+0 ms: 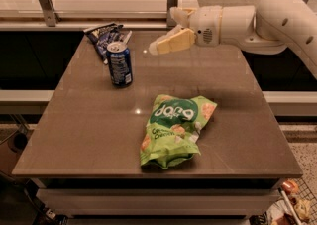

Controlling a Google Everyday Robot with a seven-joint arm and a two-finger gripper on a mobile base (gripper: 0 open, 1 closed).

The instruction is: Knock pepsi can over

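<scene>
Camera view, left to right. Dark blue foil snack bag lies flat at the far left corner of the brown desk. Pepsi can stands upright just in front of that bag, near the far left corner, silver top up, white lettering facing the camera; can and bag look touching or almost so, cannot tell which. Big green chip bag lies flat around the middle of the desk, a bit toward the near edge, well apart from the can. Hand hangs in the air over the far half of the desk, right of the can and apart from it, higher than the can top, tan fingers pointing left and slightly down toward the can. Hand is released, fingers spread, nothing in it. White arm reaches in from the far right corner, running roughly level over the far half.
</scene>
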